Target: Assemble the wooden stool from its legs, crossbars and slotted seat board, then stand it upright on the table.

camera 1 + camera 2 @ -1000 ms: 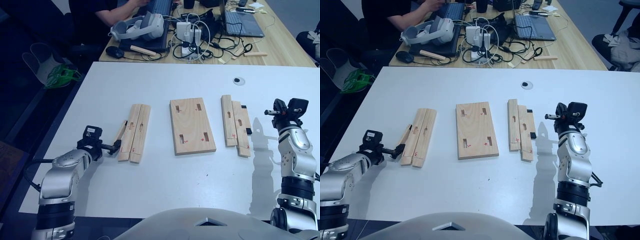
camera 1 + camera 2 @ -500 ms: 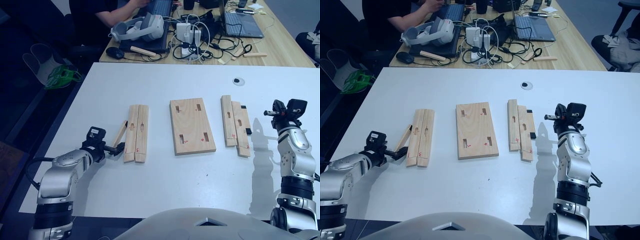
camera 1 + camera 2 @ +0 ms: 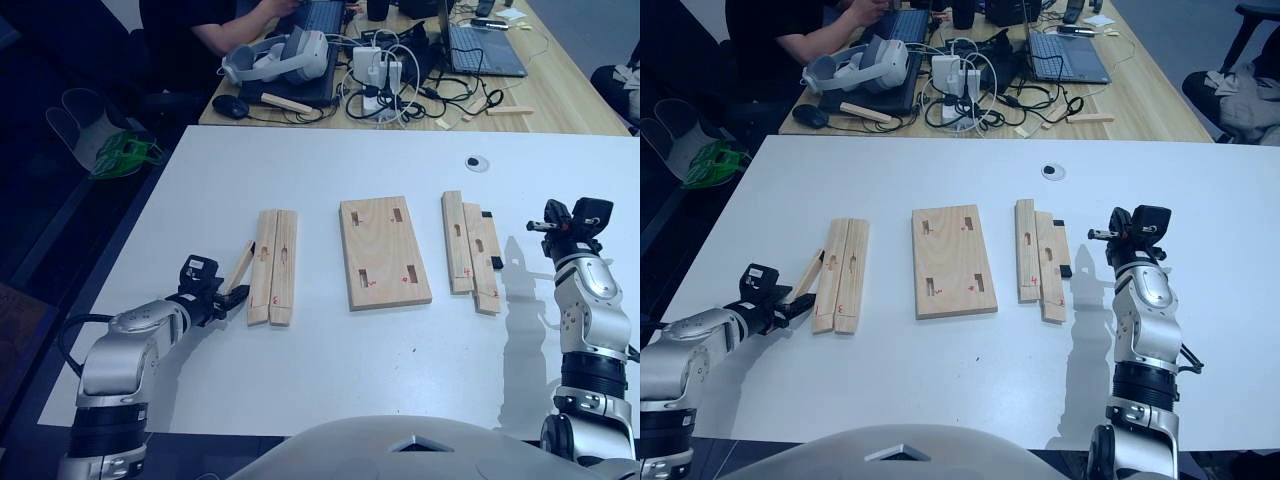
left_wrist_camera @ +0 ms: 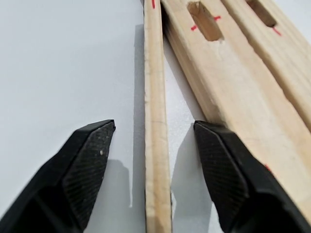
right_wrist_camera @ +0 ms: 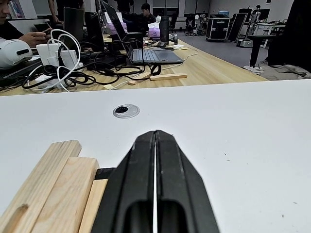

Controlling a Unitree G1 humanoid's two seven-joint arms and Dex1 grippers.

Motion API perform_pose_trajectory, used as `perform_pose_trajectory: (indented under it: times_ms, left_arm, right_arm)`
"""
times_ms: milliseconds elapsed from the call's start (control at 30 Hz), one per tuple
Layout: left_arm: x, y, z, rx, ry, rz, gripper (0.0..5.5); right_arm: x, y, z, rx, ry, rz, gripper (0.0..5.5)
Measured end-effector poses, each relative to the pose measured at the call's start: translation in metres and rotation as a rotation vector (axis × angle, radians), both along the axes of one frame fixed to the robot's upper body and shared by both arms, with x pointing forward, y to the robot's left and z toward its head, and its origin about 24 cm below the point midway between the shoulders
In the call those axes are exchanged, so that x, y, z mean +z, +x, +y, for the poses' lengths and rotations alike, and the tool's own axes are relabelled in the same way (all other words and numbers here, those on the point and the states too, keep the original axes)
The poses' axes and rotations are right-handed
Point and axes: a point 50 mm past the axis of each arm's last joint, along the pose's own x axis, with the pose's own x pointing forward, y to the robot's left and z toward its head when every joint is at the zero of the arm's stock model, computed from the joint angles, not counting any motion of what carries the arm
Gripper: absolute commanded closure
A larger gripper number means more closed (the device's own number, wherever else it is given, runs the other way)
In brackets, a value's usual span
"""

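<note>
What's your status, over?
Left claw open, straddling the thin crossbar. Right claw shut, empty, beside the right legs. Seat board flat, nothing assembled. Crossbar crowded by left legs.

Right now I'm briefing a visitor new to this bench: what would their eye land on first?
The slotted seat board lies flat mid-table, with the left legs and the right legs paired on either side. The open left gripper straddles the thin crossbar beside the left legs, fingers clear of it. The right gripper is shut, near the right legs.
</note>
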Motion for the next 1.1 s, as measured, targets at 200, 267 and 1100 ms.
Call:
perform_pose_trajectory:
  times_ms: [200, 267, 1100]
  left_arm:
    - [0.000, 0.001, 0.000, 0.004, -0.002, 0.000, 3.93]
    - [0.001, 0.001, 0.000, 0.005, -0.003, 0.002, 4.23]
    - [0.152, 0.089, -0.088, -0.445, -0.598, -0.751, 5.10]
  right_arm:
    - [0.001, 0.001, 0.001, 0.001, -0.001, -0.006, 5.50]
    - [0.001, 0.001, 0.000, -0.002, -0.002, -0.005, 5.50]
    - [0.145, 0.023, 0.098, 0.905, 0.435, -0.341, 3.64]
